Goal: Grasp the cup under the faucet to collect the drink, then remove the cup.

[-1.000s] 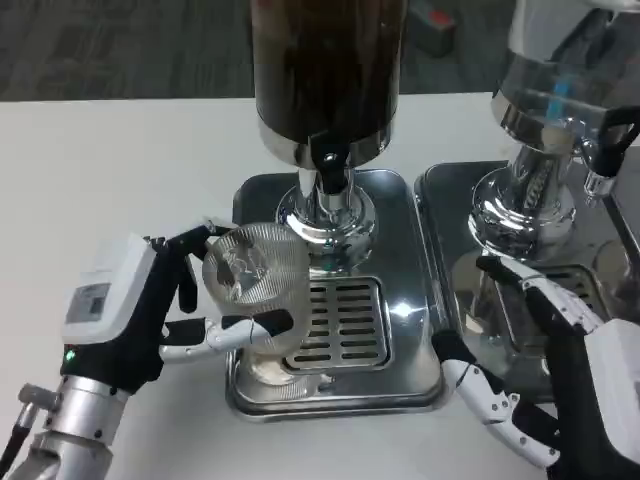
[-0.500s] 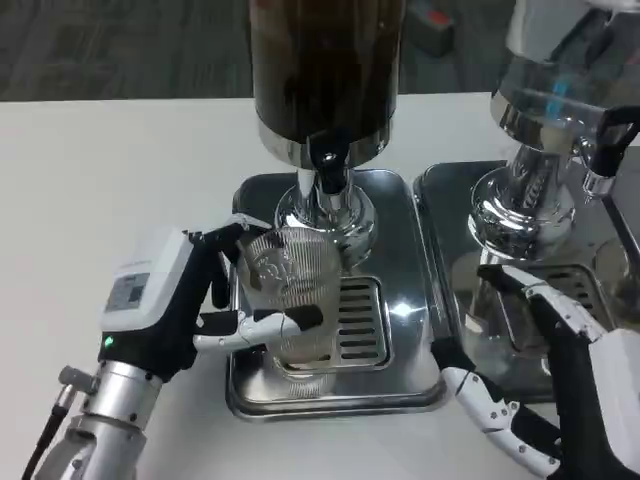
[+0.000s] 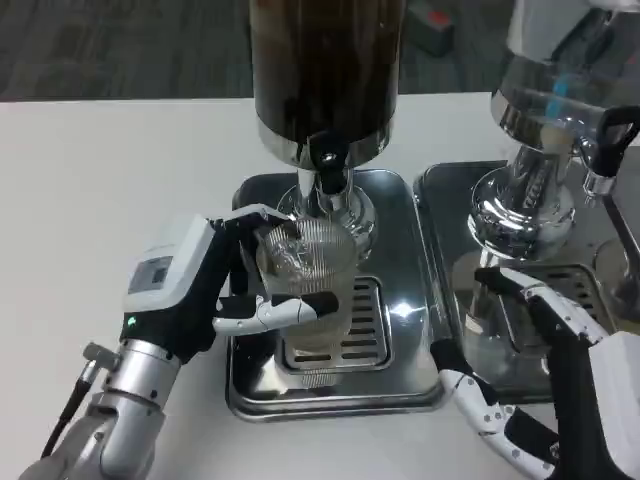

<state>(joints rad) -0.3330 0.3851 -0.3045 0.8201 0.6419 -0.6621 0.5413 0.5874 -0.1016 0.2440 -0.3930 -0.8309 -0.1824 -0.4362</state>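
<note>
My left hand (image 3: pixel 205 290) grips a clear ribbed cup (image 3: pixel 310 275) from its left side, thumb across the front. The cup stands upright over the slotted grille (image 3: pixel 355 325) of the steel drip tray (image 3: pixel 395 385), just in front of and below the black faucet (image 3: pixel 328 158) of the dark drink dispenser (image 3: pixel 325 70). The cup looks empty. My right hand (image 3: pixel 545 390) hovers with fingers spread at the front right, beside the tray's right corner, holding nothing.
A second dispenser (image 3: pixel 560 110) with a clear tank stands at the right on its own steel tray (image 3: pixel 590 270), close behind my right hand. White table (image 3: pixel 100 190) spreads to the left. A dark floor lies beyond the table's far edge.
My left hand has carried the cup rightward and a little back, from the tray's left edge to a spot over the grille under the faucet. The right hand has barely shifted.
</note>
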